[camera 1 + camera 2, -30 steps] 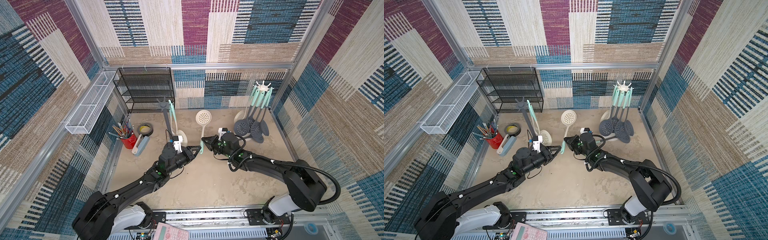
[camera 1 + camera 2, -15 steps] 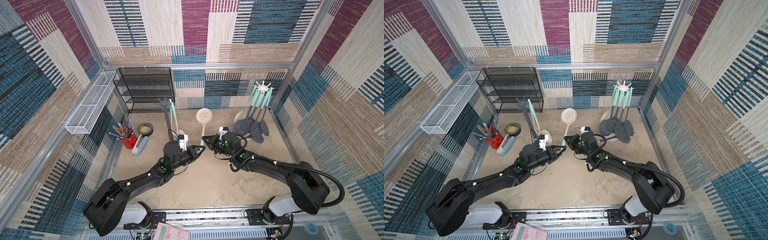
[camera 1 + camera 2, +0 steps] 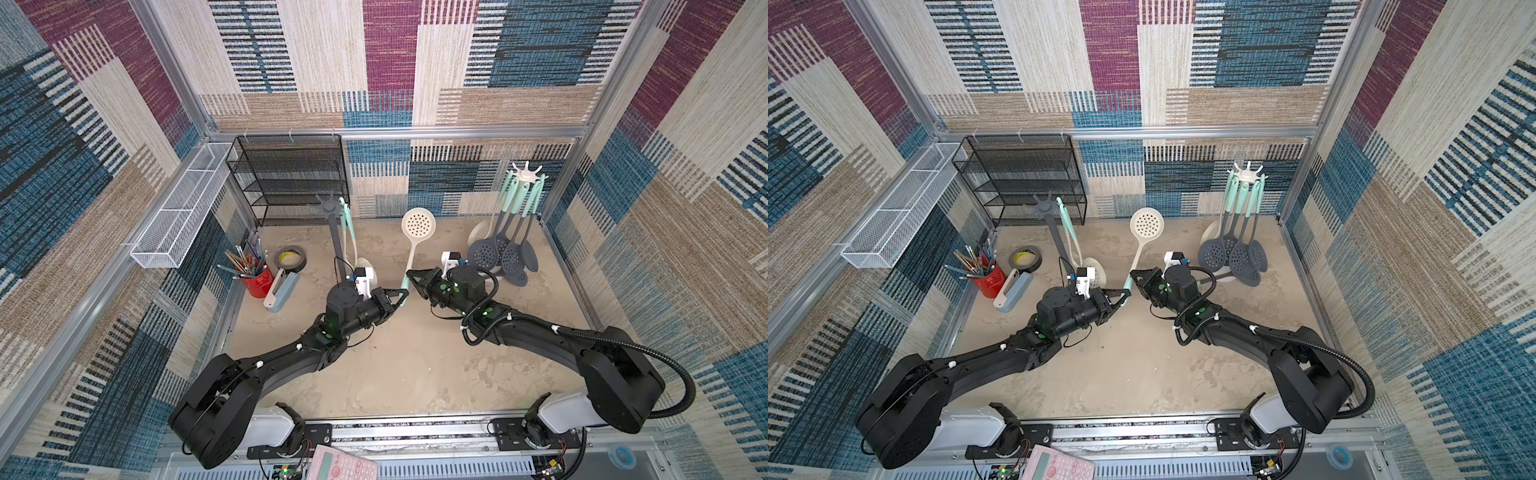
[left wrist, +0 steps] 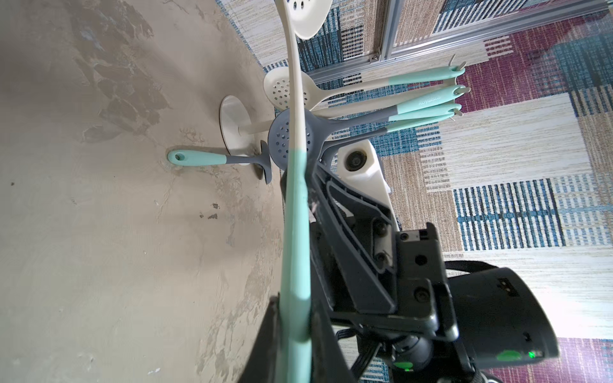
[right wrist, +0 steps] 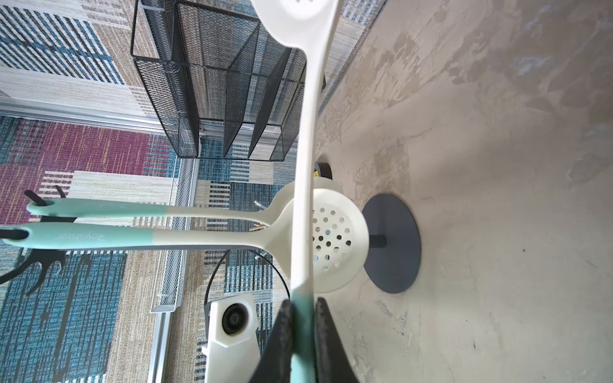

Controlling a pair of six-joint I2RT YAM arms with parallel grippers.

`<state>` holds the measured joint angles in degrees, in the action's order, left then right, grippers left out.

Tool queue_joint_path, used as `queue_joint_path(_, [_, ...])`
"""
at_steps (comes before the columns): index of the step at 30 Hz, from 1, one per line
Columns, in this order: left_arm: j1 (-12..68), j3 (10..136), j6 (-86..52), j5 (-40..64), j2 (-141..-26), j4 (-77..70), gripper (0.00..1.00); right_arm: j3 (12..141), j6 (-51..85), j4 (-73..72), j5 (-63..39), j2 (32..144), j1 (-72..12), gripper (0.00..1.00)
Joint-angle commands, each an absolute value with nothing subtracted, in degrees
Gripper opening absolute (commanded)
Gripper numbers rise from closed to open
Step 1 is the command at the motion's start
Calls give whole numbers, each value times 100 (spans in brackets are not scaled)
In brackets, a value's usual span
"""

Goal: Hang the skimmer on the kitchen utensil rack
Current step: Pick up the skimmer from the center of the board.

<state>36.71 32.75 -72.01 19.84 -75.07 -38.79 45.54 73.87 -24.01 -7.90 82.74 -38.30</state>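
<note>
Mid-bench (image 3: pixel 415 357), the skimmer (image 3: pixel 412 257) is being held upright by its mint handle end. The left claw (image 3: pixel 402 294) is being pressed shut on that end from the left-edge side. The right claw (image 3: pixel 410 276) is being kept narrow around the handle just higher up, from the opposite side. Whether it is gripping or slack cannot be told.

The long axis is being kept near vertical, with the hanging end down at the claws and the round perforated head up. The tool is being read as smooth matte plastic or silicone, cream along the stem and mint at the grip.

Toward the far edge, the grey rack (image 3: pixel 337 245) is being judged nearer the left arm, and two cream skimmers are hanging from its star-shaped prongs. The white rack (image 3: pixel 527 176), loaded with grey skimmers, is standing in the far right corner.
</note>
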Motion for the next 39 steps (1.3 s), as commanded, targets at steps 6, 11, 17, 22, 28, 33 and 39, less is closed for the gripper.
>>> queue_joint_path(6, [3654,3446,-6432,2144,-6846,-2528,0,4556,5942,-1767,-492,7882,-3836,40])
queue_joint_path(11, [3614,3661,-5938,2169,-6371,-1187,0,4805,4159,-1318,-279,7679,-3841,45])
queue_joint_path(17, [3498,4066,-5354,2305,-5954,342,0,4924,2021,-1299,-443,7485,-3839,49])
queue_joint_path(22, [3341,4414,-4840,2489,-5728,1497,0,4997,346,-1314,-802,7381,-3841,49])
queue_joint_path(28, [3202,5053,-3912,2675,-5594,2982,0,4997,-1420,-1154,-1535,7398,-3841,49])
queue_joint_path(33, [3044,5510,-3171,2896,-5594,3937,0,4791,-2489,-1106,-1847,7315,-3800,49])
queue_joint_path(39, [2962,5895,-2417,3135,-5721,4718,0,4709,-3474,-836,-2368,7272,-3786,49])
